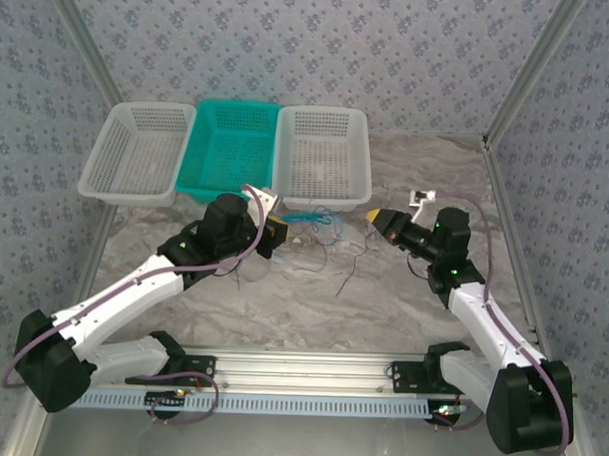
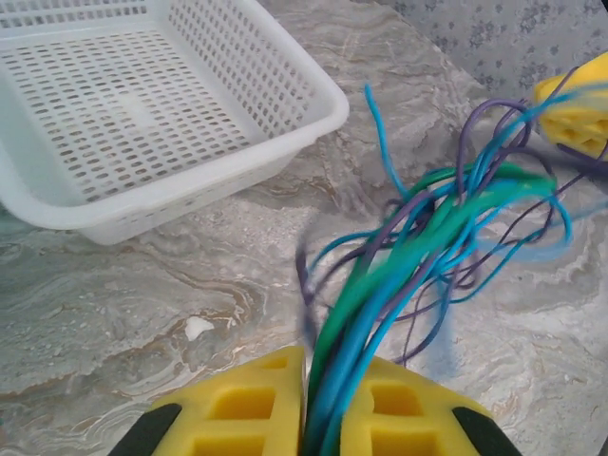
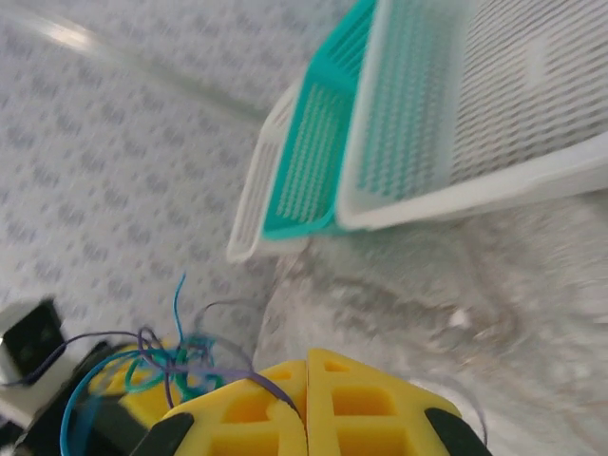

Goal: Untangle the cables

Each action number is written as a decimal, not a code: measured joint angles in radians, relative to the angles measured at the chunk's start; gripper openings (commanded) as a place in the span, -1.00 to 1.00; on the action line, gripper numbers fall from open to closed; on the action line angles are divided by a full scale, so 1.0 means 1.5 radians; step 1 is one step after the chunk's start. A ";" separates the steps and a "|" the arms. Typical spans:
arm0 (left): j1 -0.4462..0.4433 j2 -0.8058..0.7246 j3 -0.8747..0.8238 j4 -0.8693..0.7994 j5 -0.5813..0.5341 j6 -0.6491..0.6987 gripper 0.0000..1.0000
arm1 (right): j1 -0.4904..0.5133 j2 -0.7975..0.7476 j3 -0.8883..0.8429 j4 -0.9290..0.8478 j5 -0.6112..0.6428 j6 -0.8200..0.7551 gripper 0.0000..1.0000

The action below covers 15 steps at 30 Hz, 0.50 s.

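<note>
The cables (image 1: pixel 311 220) are a tangle of thin blue, green and purple wires strung between my two grippers, just in front of the baskets. My left gripper (image 1: pixel 277 230) is shut on a bundle of them. In the left wrist view the blue, green and purple strands (image 2: pixel 432 233) rise from between its yellow fingers (image 2: pixel 328 380) and fan towards the right gripper's yellow tip (image 2: pixel 581 103). My right gripper (image 1: pixel 373 216) is shut on a single purple cable (image 3: pixel 249 382), which runs from its closed jaws (image 3: pixel 307 372) back to the tangle (image 3: pixel 157 361). A few dark strands (image 1: pixel 349 272) trail on the table.
Three mesh baskets stand in a row at the back: white (image 1: pixel 137 152), teal (image 1: pixel 232 150) and white (image 1: pixel 322 154). The right white one (image 2: pixel 142 114) lies close beside the left gripper. A small white fleck (image 2: pixel 198 328) lies on the marbled tabletop. Patterned walls enclose the table.
</note>
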 measured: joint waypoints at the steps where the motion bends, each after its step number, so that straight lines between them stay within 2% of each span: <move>1: 0.009 -0.005 0.000 -0.004 -0.005 -0.004 -0.76 | -0.014 -0.004 -0.002 -0.011 0.018 0.000 -1.00; 2: 0.022 -0.014 -0.001 -0.010 -0.016 -0.011 -0.72 | -0.035 -0.009 -0.005 -0.026 0.046 0.000 -1.00; 5: 0.107 -0.062 -0.012 -0.109 -0.158 -0.028 -0.71 | -0.164 -0.019 -0.014 -0.066 0.256 0.015 -1.00; 7: 0.137 -0.079 -0.018 -0.158 -0.221 -0.037 -0.77 | -0.209 -0.020 -0.018 -0.081 0.337 0.017 -1.00; 10: 0.135 -0.083 -0.030 -0.185 -0.239 -0.038 -0.76 | -0.209 -0.013 -0.014 -0.085 0.356 0.002 -1.00; 15: 0.135 -0.091 -0.065 -0.173 -0.157 -0.033 -0.54 | -0.182 0.006 0.025 -0.099 0.313 -0.058 -1.00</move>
